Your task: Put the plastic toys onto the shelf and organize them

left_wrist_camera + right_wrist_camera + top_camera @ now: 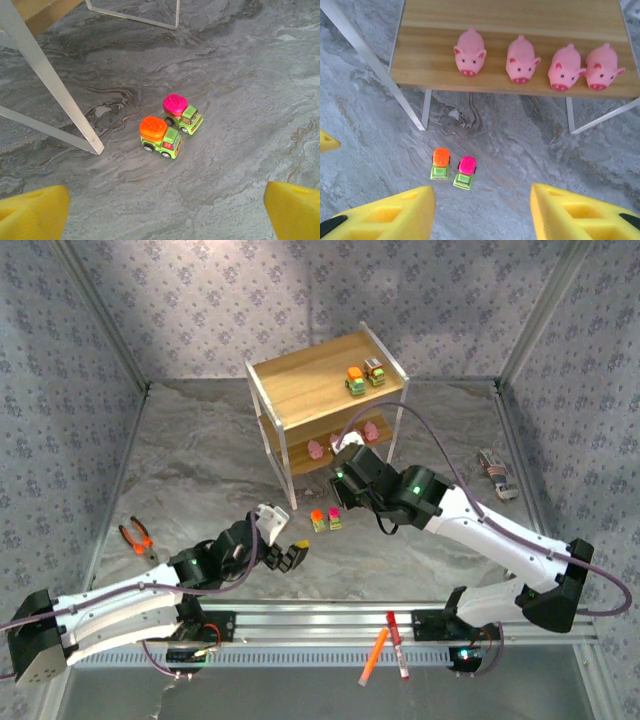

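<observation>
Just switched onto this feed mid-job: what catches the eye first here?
Four pink pigs stand in a row on the shelf's lower board. On the grey table before it, an orange-topped truck and a pink-topped truck sit side by side; two more trucks are on the top board.

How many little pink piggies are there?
4, side by side on the lower light wooden board of the white-framed shelf: the leftmost pink plastic pig, the second pig, third pig, rightmost pig. None looks hidden.
</observation>
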Robot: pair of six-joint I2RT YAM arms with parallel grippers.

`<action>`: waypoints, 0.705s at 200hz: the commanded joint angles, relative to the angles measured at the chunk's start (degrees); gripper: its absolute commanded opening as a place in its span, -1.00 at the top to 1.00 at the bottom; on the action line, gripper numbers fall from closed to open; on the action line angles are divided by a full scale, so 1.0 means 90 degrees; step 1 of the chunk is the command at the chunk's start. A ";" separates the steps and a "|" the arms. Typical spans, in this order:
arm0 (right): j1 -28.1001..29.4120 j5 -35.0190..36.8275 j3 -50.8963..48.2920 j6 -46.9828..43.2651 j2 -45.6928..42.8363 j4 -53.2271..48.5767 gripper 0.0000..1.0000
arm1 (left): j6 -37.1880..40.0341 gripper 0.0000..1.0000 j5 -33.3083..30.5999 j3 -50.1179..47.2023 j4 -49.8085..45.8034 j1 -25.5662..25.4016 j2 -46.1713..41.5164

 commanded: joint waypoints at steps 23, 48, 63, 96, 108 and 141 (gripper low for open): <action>0.0154 -0.0086 -0.0540 0.0621 -0.0165 0.0393 -0.09 | -0.0050 -0.99 -0.0251 0.0092 -0.0131 0.0054 -0.0120; 0.0242 -0.0215 -0.0865 0.0819 -0.0150 0.0631 -0.09 | -0.0051 -0.99 -0.0298 0.0082 -0.0137 0.0054 -0.0133; 0.0298 -0.0294 -0.1066 0.0966 -0.0110 0.0772 -0.06 | -0.0051 -0.99 -0.0303 0.0084 -0.0145 0.0054 -0.0133; 0.0418 -0.0269 -0.1490 0.1217 -0.0041 0.0996 -0.04 | -0.0051 -0.99 -0.0320 0.0083 -0.0146 0.0063 -0.0126; 0.0433 -0.0269 -0.1609 0.1307 -0.0023 0.1102 -0.04 | -0.0063 -0.99 -0.0328 0.0083 -0.0146 0.0064 -0.0133; 0.0428 -0.0339 -0.1957 0.1507 0.0122 0.1418 -0.05 | -0.0061 -0.99 -0.0333 0.0082 -0.0155 0.0073 -0.0147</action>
